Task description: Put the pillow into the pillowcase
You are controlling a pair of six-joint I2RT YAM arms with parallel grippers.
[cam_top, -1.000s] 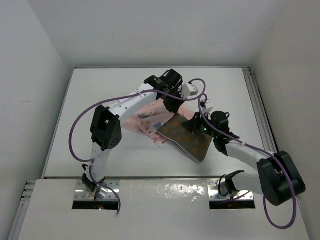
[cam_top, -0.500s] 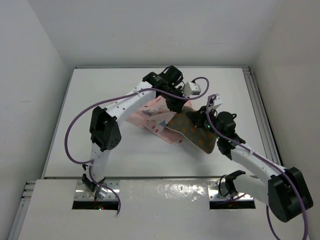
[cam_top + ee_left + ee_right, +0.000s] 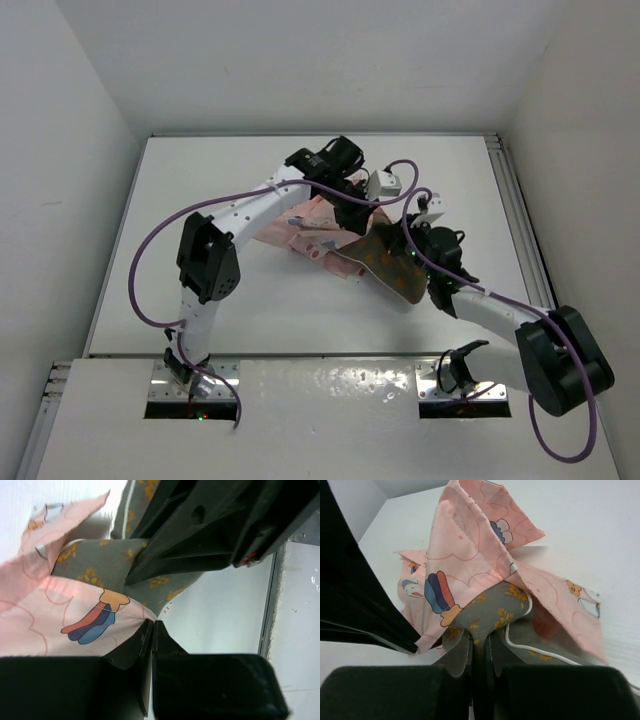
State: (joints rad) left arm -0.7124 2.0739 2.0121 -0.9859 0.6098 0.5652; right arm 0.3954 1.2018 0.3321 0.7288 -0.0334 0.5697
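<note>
Currently both arms are meeting over the tabletop [image 3: 460, 180], slightly right of its centre.

Left tool [image 3: 152, 626] is pressing its fingertips together on a fold of the pillowcase [image 3: 75, 625]. Pink cloth with a blue-and-red patch is bunching right at the tips, and no gap is showing between the jaws.

Right tool [image 3: 478, 647] is pinching the pillow [image 3: 490, 605] by a corner. Olive fabric with orange dots is wrinkling up between the two fingers, and pale piping is curving just to the right of the grip.

Pillowcase is draping over the far end of the pillow. In the right wrist view its pink edges are lying over the cushion's top on both sides, so that end is sitting inside the cloth's mouth.

In the top view the nearer, right-hand portion of the pillow is showing uncovered, sticking out toward the right arm. Rest of the pillowcase is lying crumpled on the tabletop to the left, beneath the left arm.

The two tools are working very near each other. Left wrist view is showing the right tool's black body just above the left fingertips, against the pillow.

Whether the pillow's lower edge is resting on the tabletop: cannot tell.
</note>
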